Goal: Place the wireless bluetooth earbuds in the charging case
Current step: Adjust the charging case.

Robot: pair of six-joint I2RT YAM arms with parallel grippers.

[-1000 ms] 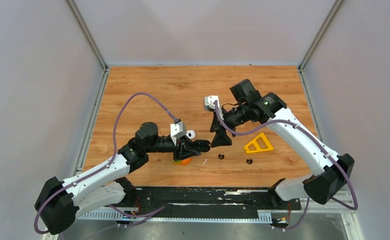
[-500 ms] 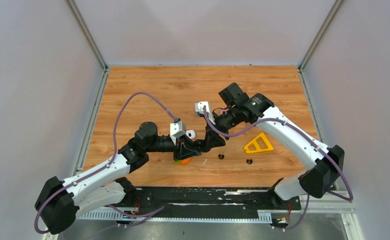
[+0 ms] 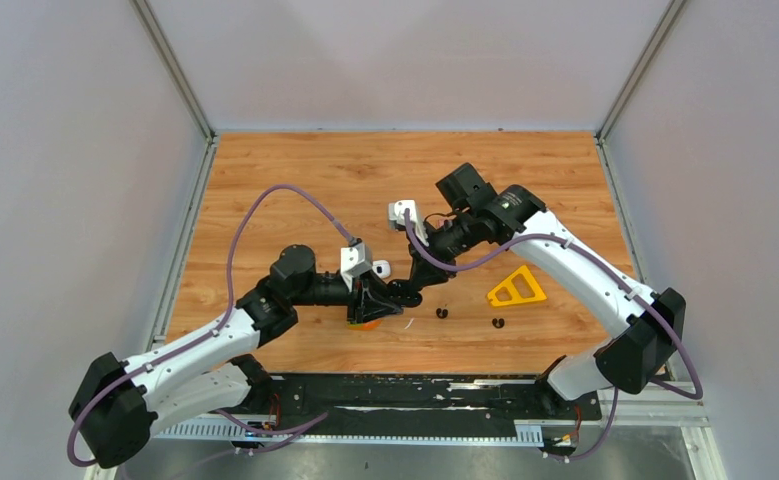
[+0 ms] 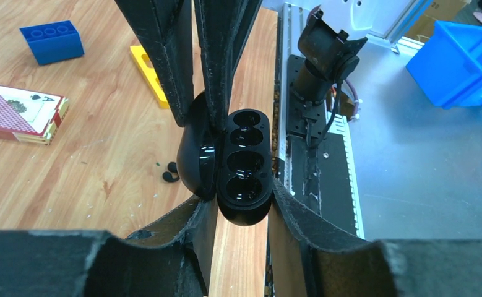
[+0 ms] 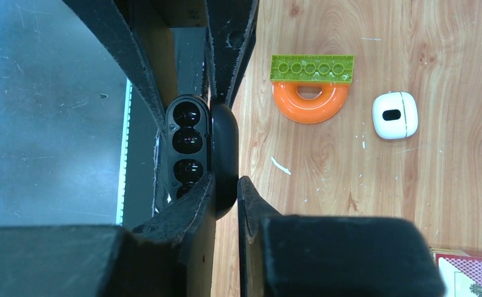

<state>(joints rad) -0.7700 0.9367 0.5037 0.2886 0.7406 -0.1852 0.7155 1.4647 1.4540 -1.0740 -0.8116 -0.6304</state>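
Observation:
A black charging case hangs open above the table, its sockets empty. My left gripper is shut on the case body, one finger on each side. My right gripper comes from the opposite side and is shut on the case's lid. From above, both grippers meet at mid-table. Two black earbuds lie on the wood to the right of them.
A white case lies shut next to an orange ring and a green brick. Also on the table are a yellow triangle, a blue brick, a card pack and a thin white sliver.
My right arm swung left and down to the case, and its jaws closed on the lid. The left arm stayed in place holding the case.

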